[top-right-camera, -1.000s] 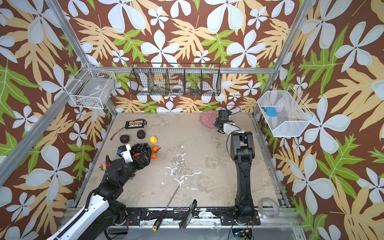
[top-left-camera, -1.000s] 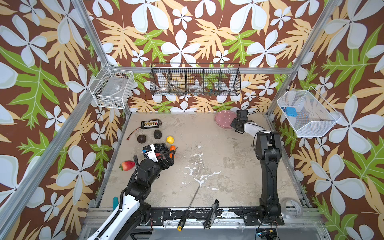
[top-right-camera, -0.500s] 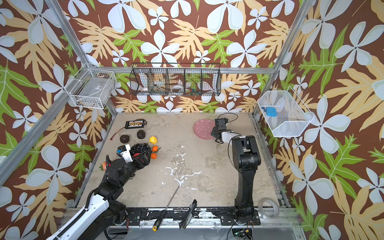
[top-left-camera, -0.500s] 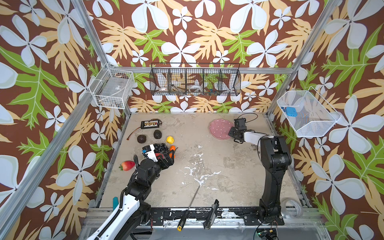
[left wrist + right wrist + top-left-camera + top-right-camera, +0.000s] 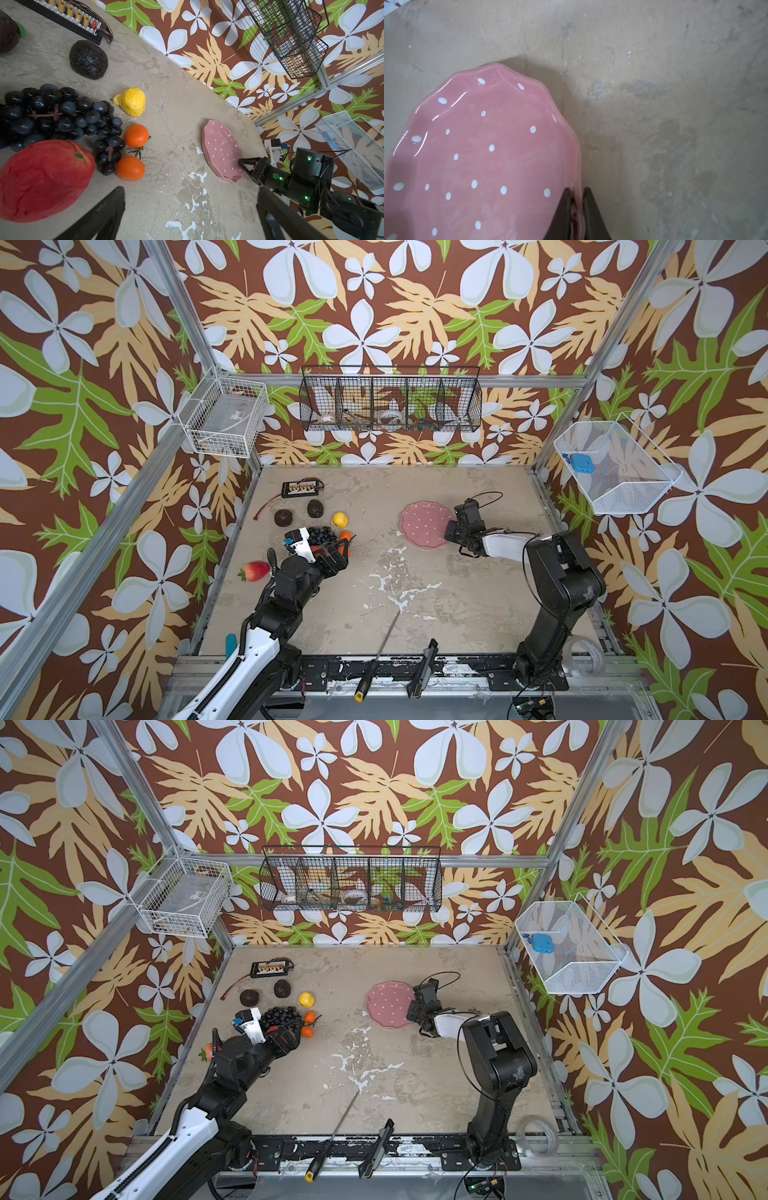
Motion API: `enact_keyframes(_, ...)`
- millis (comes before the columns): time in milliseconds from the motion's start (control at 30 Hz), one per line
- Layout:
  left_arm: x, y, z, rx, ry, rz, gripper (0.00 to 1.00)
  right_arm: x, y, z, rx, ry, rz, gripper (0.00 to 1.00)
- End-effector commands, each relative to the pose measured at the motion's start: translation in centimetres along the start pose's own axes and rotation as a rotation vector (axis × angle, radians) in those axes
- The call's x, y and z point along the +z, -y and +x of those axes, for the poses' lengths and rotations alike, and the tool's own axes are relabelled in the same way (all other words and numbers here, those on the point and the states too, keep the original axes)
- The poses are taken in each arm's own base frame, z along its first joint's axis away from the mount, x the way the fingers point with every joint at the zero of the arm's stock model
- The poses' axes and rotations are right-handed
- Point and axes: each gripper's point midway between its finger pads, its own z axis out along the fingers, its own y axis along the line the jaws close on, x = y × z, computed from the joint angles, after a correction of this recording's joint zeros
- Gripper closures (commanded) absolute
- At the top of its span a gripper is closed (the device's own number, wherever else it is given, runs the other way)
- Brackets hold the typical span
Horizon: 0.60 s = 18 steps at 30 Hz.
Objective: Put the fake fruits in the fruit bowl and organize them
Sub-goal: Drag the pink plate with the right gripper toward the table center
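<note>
The pink polka-dot fruit bowl (image 5: 422, 524) (image 5: 388, 1004) (image 5: 477, 155) (image 5: 221, 147) lies empty right of the table's middle. My right gripper (image 5: 577, 193) (image 5: 448, 531) is shut on its right rim, one finger inside and one outside. The fake fruits sit at the left: dark grapes (image 5: 321, 535) (image 5: 52, 113), two oranges (image 5: 136, 136) (image 5: 130, 168), a yellow lemon (image 5: 340, 519) (image 5: 132, 101), a dark avocado (image 5: 316, 508) (image 5: 88, 59), a brown piece (image 5: 284, 517) and a strawberry (image 5: 256, 571). A big red apple (image 5: 41, 178) lies under my open, empty left gripper (image 5: 191, 216) (image 5: 334, 556).
A black connector board (image 5: 301, 488) with wires lies at the back left. A screwdriver (image 5: 376, 659) and a black tool (image 5: 424, 668) rest on the front edge, a tape roll (image 5: 586, 655) at the front right. Wire baskets (image 5: 390, 404) hang on the walls.
My right gripper has drawn the fruit bowl from the back right corner forward and left toward the table's middle. The left arm and the fruits have stayed put.
</note>
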Motion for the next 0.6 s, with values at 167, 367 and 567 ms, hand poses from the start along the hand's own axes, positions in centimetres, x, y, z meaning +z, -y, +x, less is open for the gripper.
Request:
enact_keyframes(167,-0.3,-0.6,-0.4,-0.005,0.021,-0.033,0.00,-2.1,-3.4,4.1,-0.097,-0.048,-0.066,0.87)
enact_keyframes(367,-0.2,-0.4,-0.6,-0.012,0.026,-0.032,0.00,-2.7,-5.6,5.9,-0.149,-0.066,-0.096,0.86)
enact_keyframes(567,-0.3,0.1,-1.0,-0.006,0.026,-0.024,0.00,-2.5,-6.5,6.6,-0.163,-0.079,-0.113,0.86)
